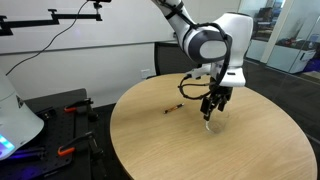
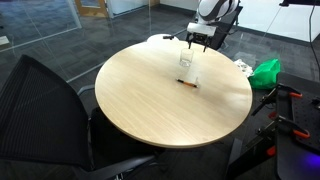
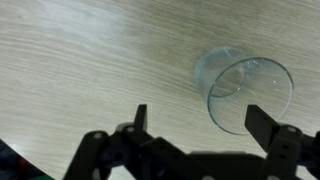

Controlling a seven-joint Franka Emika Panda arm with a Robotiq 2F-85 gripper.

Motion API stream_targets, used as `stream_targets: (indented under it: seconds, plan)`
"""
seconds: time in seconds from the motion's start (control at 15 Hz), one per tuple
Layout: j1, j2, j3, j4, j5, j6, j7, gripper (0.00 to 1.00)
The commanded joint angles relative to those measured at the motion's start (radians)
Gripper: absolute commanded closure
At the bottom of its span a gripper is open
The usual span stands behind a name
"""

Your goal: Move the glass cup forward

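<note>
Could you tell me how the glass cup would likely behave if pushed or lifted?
The cup looks like rigid, smooth clear glass, so it may slip in the open gripper and could break if dropped. It stands upright, short and wide, so it would probably slide on the table rather than tip.

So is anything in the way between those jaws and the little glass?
Nothing visible does. The gripper, jaws open, hangs above and a little to one side of the glass cup; the orange and black pen lies on the table off to one side.
</note>
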Motion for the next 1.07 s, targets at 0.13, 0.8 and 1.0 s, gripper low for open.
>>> stream_targets:
  seconds: [0.13,0.8,1.0]
  plan:
    - [-0.001,0.05,0.0,0.065,0.023,-0.028,-0.021,0.0]
    - [0.01,0.095,0.007,0.08,0.025,-0.012,-0.016,0.0]
    - [0.017,0.107,0.009,0.079,0.028,-0.008,-0.012,0.0]
